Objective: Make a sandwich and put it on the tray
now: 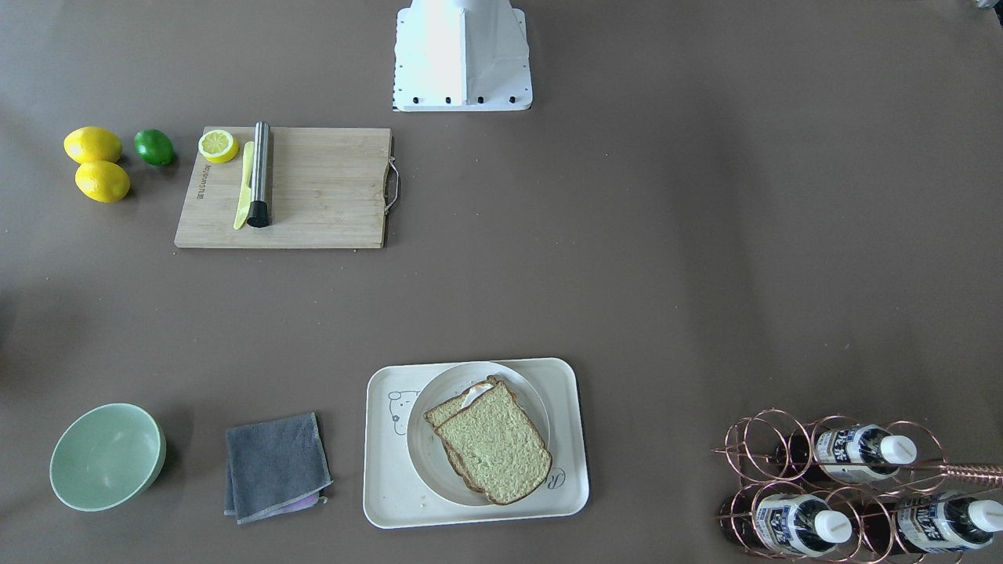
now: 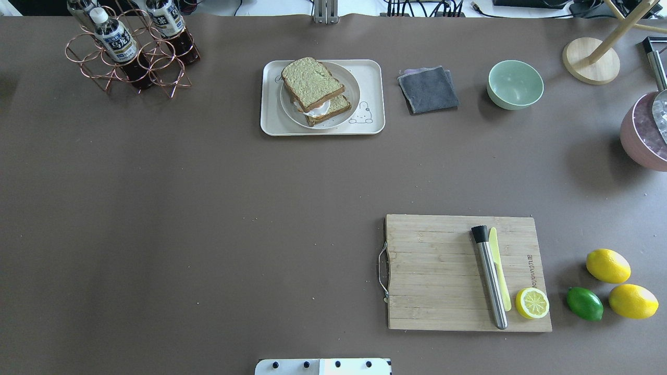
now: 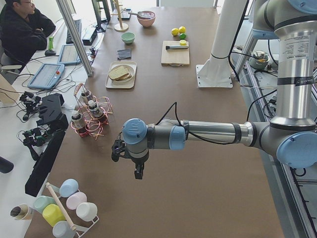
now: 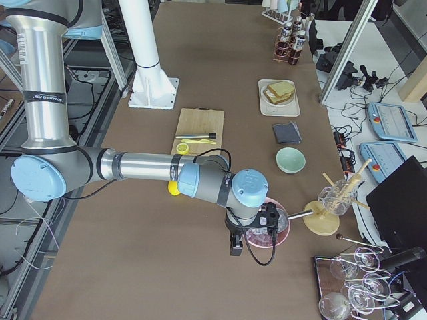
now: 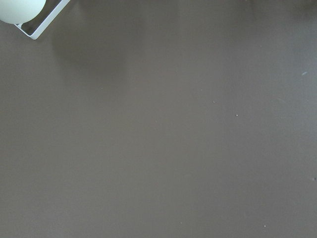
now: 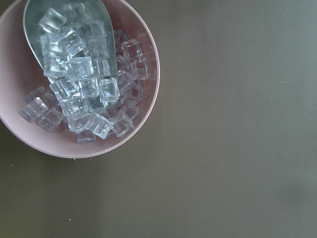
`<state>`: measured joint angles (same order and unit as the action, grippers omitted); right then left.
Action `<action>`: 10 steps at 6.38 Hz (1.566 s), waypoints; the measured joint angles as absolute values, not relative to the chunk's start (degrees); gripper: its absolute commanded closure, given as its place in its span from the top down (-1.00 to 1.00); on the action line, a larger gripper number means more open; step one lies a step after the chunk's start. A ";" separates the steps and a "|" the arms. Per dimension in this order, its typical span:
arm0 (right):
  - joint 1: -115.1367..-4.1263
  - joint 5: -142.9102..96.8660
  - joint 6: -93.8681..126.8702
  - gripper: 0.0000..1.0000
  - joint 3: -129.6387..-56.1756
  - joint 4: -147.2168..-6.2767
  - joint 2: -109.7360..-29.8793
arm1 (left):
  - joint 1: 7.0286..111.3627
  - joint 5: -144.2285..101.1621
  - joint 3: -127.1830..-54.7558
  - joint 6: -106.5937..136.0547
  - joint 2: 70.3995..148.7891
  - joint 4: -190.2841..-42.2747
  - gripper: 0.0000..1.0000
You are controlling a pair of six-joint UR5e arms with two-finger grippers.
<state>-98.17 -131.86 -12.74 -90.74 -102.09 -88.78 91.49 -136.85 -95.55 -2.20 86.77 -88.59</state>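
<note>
While both arms reach out low and level, I see the left tool (image 3: 139, 172) pointing down at bare tabletop (image 3: 198, 193), well left of the tray (image 2: 373, 125). On that tray, the sandwich (image 2: 312, 83) sits on a plate (image 2: 354, 89). Well right of the tray, the right tool (image 4: 235, 248) hangs over bare tabletop beside an ice bowl (image 2: 638, 136). I cannot tell either tool's spread.

Matt brown tabletop (image 2: 208, 208) carries wood, steel, cloth and plastic.
The bread (image 2: 311, 80) is pale, porous and rough with a darker crust, on a smooth white plate (image 2: 350, 83) in a satin cream tray (image 2: 271, 124). The cutting board (image 2: 432, 271) shows straight, unvarnished wood grain; on it lie a brushed-metal cylinder (image 2: 492, 284) and a smooth yellow plastic knife (image 2: 496, 250). A grey cloth (image 2: 428, 89) looks napped; the green bowl (image 2: 515, 83) is smooth, faintly sheened. Clear ice cubes (image 6: 89, 89) glisten on a metal scoop (image 6: 34, 20) in a matt pink bowl (image 6: 143, 114).
</note>
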 measured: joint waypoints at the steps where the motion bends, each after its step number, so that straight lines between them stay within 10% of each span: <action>1: -98.16 -132.36 -12.01 1.00 -90.88 -102.03 -88.55 | 91.49 -136.82 -95.54 -2.11 86.90 -88.59 0.96; 10: -95.97 -133.25 -11.73 1.00 -90.89 -101.99 -86.15 | 91.41 -136.71 -94.92 -2.01 90.09 -88.58 0.96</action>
<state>-95.97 -133.25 -11.73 -90.89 -101.99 -86.15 91.41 -136.71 -94.92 -2.01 90.09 -88.58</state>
